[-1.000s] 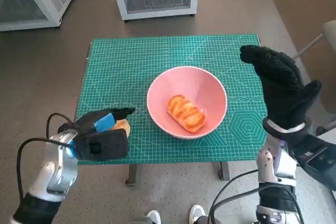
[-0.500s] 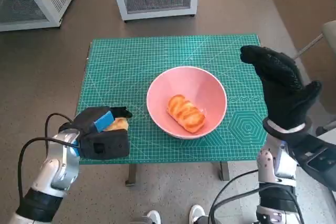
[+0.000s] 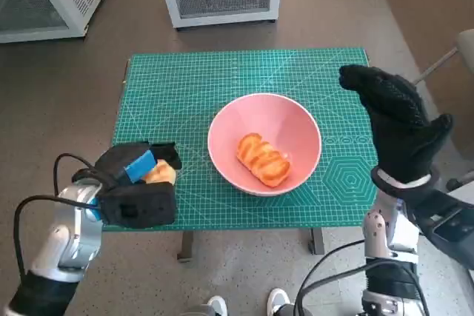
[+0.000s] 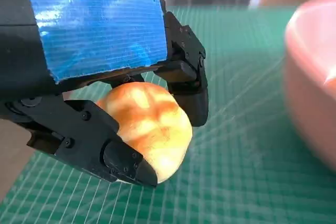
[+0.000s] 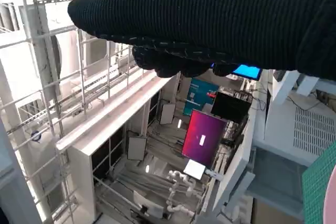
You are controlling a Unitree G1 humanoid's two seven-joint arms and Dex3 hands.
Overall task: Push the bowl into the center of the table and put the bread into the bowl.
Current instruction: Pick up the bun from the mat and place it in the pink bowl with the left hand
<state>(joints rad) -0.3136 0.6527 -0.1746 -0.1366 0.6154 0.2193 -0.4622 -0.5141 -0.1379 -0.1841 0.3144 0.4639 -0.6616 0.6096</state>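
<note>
Bread (image 4: pixel 149 127), clamped in our left hand (image 3: pixel 137 183), could slip off the worktop (image 3: pixel 222 86) edge; our right hand (image 3: pixel 396 120) hovers spread, empty.

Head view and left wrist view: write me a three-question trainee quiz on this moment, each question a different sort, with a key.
1. True or false: the pink bowl is empty.
2. What does the left hand hold? A) a bread roll B) a spoon C) nothing
3. Fill in: the right hand hangs at the table's ____ side, holding nothing.

Key:
1. False; a bread piece lies inside.
2. A; the bread roll sits between its fingers.
3. Right, over the green mat.
</note>
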